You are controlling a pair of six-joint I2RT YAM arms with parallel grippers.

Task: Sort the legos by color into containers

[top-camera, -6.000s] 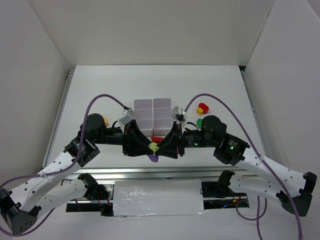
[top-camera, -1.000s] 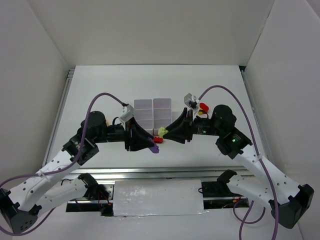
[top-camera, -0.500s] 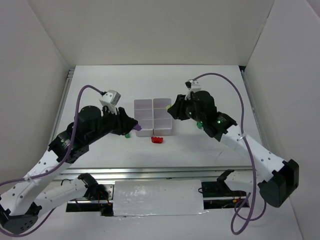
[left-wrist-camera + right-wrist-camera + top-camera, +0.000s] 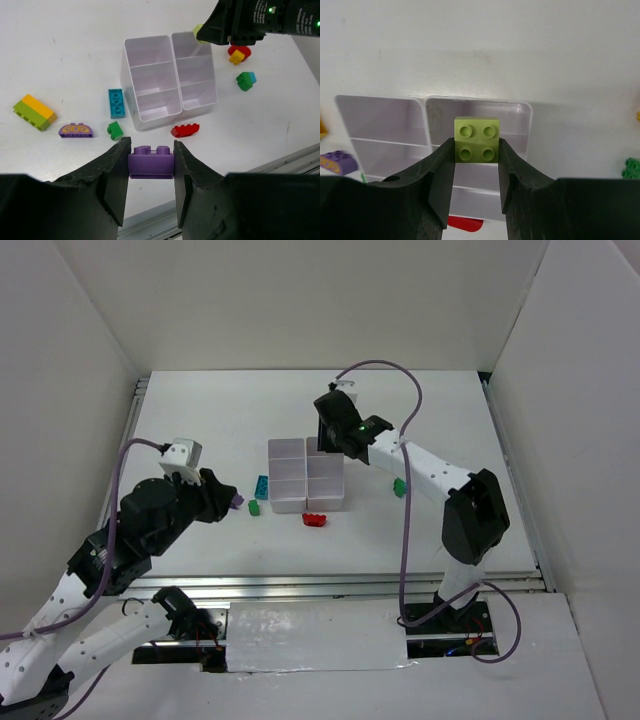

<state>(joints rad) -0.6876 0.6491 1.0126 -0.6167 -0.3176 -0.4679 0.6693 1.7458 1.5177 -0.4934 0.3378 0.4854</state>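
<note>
The right gripper (image 4: 476, 150), clamping the lime brick (image 4: 477, 139), should lower squarely into the containers' (image 4: 516, 114) top-right compartment before releasing, while the left gripper (image 4: 151, 162) grips a purple brick (image 4: 151, 160).

White shells and black joint housings are forming the left arm (image 4: 150, 515), lower left, and the right arm (image 4: 430, 470), centre right. Purple cables (image 4: 375, 363) are looping along both. A green light (image 4: 358, 426) is glowing upper centre; matte black fingers (image 4: 116, 172) are filling each wrist view's bottom.
</note>
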